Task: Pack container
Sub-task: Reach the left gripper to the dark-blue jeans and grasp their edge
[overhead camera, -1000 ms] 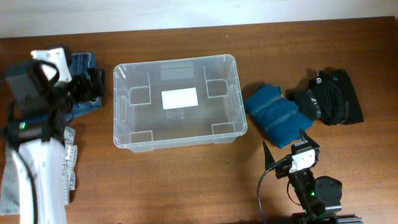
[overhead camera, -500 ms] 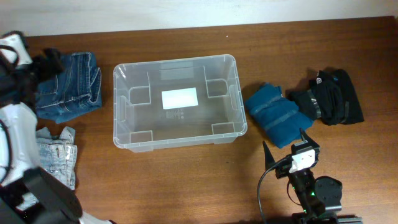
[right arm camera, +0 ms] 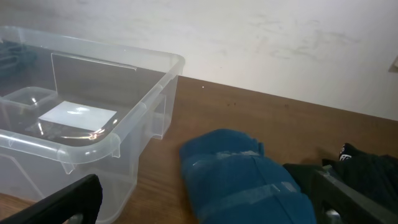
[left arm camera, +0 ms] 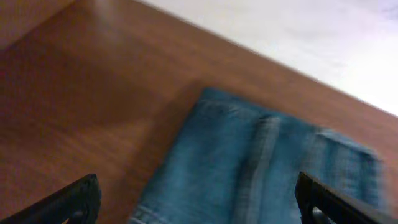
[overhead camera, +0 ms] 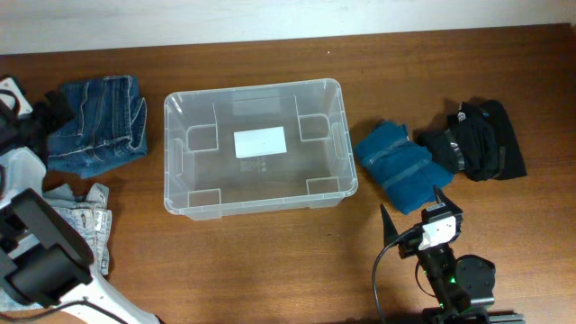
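The container [overhead camera: 255, 202] sits mid-bench [overhead camera: 270, 261]; inside it only the ribs and white label [overhead camera: 259, 142] show. Jeans [overhead camera: 99, 121] lie at its 9 o'clock, pale denim [overhead camera: 94, 225] at 8, a blue cloth [overhead camera: 396, 164] at 3, and a black garment [overhead camera: 477, 139] beyond that. The left gripper [left arm camera: 199, 202] hangs over the jeans, jaws wide apart and empty. The right gripper [right arm camera: 211, 205], at 5 o'clock, is likewise spread and empty.

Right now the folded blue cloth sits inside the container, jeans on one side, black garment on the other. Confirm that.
Wrong in one respect: the folded blue cloth lies on the table outside the container, between it and the black garment. The overhead view shows the container empty; the jeans are on its other side.
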Controlling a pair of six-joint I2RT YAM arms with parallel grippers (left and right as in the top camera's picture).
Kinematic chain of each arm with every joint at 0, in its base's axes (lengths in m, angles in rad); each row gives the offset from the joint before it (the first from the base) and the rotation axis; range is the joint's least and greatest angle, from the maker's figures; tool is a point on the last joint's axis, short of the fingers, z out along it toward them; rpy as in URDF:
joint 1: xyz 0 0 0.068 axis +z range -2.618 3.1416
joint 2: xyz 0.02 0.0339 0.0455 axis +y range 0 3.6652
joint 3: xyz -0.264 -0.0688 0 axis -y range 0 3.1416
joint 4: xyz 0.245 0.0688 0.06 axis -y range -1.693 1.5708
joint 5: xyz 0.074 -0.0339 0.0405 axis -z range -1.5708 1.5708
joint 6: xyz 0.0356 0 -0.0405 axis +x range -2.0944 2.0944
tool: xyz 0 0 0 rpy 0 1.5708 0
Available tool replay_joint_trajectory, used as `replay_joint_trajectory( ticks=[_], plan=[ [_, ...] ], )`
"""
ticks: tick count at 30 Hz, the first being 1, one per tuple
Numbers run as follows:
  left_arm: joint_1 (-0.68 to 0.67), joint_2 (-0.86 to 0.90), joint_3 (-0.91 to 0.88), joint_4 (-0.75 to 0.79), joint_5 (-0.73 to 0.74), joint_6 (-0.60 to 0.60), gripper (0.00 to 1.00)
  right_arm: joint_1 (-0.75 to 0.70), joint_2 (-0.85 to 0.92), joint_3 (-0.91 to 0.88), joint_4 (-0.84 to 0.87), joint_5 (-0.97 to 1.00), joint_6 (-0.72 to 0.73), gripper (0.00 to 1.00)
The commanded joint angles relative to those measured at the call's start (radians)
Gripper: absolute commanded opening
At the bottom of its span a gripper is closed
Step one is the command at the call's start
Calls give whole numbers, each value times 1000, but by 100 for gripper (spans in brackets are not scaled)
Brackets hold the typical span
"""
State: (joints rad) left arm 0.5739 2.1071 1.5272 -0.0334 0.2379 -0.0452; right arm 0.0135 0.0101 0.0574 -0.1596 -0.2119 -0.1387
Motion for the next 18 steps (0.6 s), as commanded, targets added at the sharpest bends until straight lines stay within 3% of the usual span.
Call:
replay_joint_trajectory(
  ticks=[1, 7, 18],
  plan=[
    [52, 94, 74, -22, -17, 5, 99, -8, -6, -9, 0, -5, -4, 98],
    [72, 196, 330, -337, 34, 5, 99, -8, -6, -9, 0, -5, -4, 98],
    [24, 205, 788, -832, 125, 39, 99, -8, -6, -9, 0, -5, -3, 98]
  ],
)
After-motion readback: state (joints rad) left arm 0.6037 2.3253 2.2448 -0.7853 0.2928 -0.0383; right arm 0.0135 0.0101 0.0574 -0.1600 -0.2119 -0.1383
